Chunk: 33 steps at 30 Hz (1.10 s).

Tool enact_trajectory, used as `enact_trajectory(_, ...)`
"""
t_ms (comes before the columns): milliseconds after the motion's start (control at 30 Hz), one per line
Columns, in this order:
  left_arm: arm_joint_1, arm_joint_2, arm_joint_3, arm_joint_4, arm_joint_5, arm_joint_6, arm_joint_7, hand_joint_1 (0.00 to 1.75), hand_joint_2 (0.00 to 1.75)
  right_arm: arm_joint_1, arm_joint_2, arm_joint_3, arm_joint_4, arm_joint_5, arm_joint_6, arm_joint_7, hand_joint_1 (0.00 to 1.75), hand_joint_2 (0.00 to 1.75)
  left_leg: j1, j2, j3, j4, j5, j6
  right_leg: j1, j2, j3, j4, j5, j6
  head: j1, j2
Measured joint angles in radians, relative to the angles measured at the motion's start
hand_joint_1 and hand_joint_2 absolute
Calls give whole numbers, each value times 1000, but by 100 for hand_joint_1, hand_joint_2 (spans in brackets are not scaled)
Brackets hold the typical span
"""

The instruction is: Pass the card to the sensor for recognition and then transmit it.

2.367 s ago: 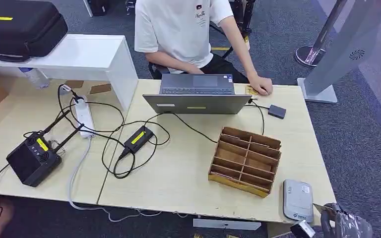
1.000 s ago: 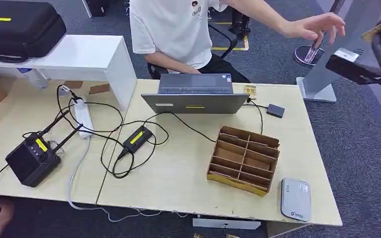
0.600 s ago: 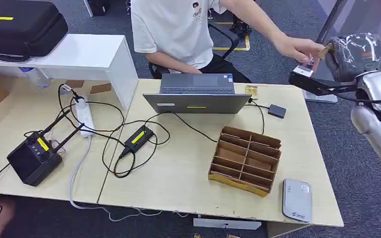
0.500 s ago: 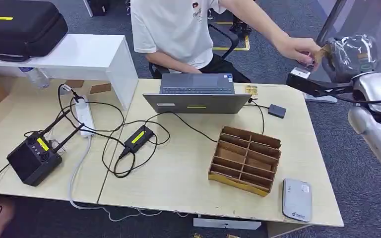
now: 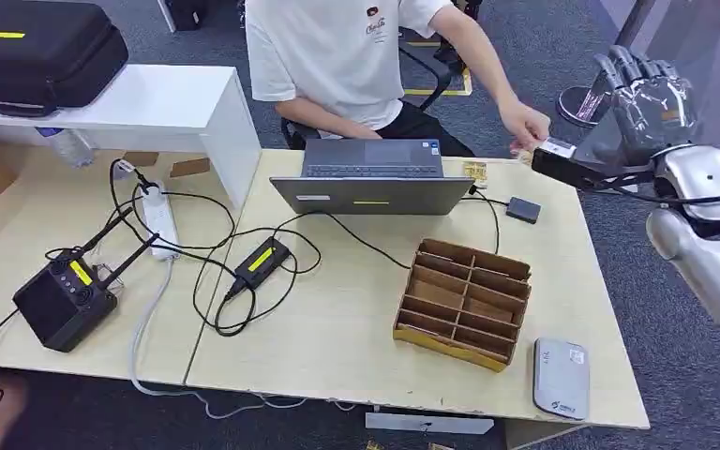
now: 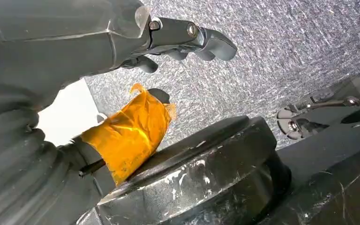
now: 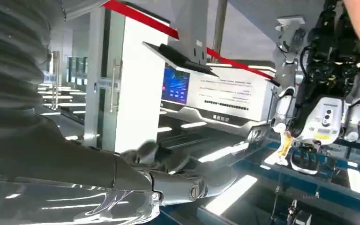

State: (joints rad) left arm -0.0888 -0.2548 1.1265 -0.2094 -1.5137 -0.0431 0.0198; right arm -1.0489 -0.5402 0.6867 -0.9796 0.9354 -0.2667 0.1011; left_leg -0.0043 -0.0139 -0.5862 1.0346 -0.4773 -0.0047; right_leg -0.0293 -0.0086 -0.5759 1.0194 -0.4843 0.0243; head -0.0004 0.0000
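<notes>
Pale wooden worktop (image 5: 337, 328), grey carpet beyond. Right hand (image 5: 642, 94) raised past far right corner, fingers spread, empty. Person's hand (image 5: 528, 125) just left of it, between hand and laptop; card too small to tell. Left hand (image 6: 136, 93) hangs, open and empty.

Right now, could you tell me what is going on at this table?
The robot's right hand is raised beyond the table's far right corner, fingers spread and holding nothing. The seated person's hand is beside it, pinching what looks like the card, so the handover seems done. The grey sensor lies at the near edge.
</notes>
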Motion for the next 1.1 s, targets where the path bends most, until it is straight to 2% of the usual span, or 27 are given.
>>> enact_trajectory(100,0,0,0,0,3,3,0,0,175,48,-17,-15,-33,-26,-37,-12,0,175,0,0,0,0,0,0,0,0,0,0,0,0,0,0)
enact_trajectory(233,1,-1,0,0,8,10,0,0,175,221,-58,-95,-199,-56,-114,-29,0,175,0,-2,0,0,0,0,1,-2,1,-1,0,0,0,0)
enact_trajectory(333,2,-2,5,0,29,19,0,0,175,419,-74,-201,-385,-53,-176,-55,0,175,3,-3,0,-1,-1,0,2,-3,2,-3,-1,0,0,0)
enact_trajectory(500,5,-5,27,0,69,36,-3,0,175,790,-61,-356,-690,2,-288,-128,0,175,5,-8,-2,-1,-4,0,4,-8,2,-3,-4,-1,0,0)
enact_trajectory(600,7,-6,43,0,88,42,-3,0,175,978,-30,-399,-824,50,-341,-162,0,175,6,-8,-1,-1,-5,-1,4,-8,3,-3,-6,-2,0,0)
enact_trajectory(767,9,-9,62,0,103,48,-12,0,175,1192,39,-393,-950,137,-417,-183,0,175,6,-7,-1,-1,-5,-1,5,-7,2,-3,-6,-3,0,0)
enact_trajectory(900,9,-9,70,0,106,51,-14,0,175,1280,119,-360,-980,214,-423,-193,0,175,6,-3,0,-2,-5,-2,5,-5,2,-3,-6,-3,0,0)
enact_trajectory(967,9,-9,71,0,104,51,-14,0,175,1299,157,-333,-973,236,-424,-177,0,175,6,-2,1,-2,-5,-2,6,-4,3,-3,-6,-3,0,0)
enact_trajectory(1100,9,-9,71,0,92,50,-14,0,175,1312,235,-281,-915,210,-424,-169,0,175,6,0,1,-2,-5,-2,6,-3,3,-2,-5,-5,0,0)
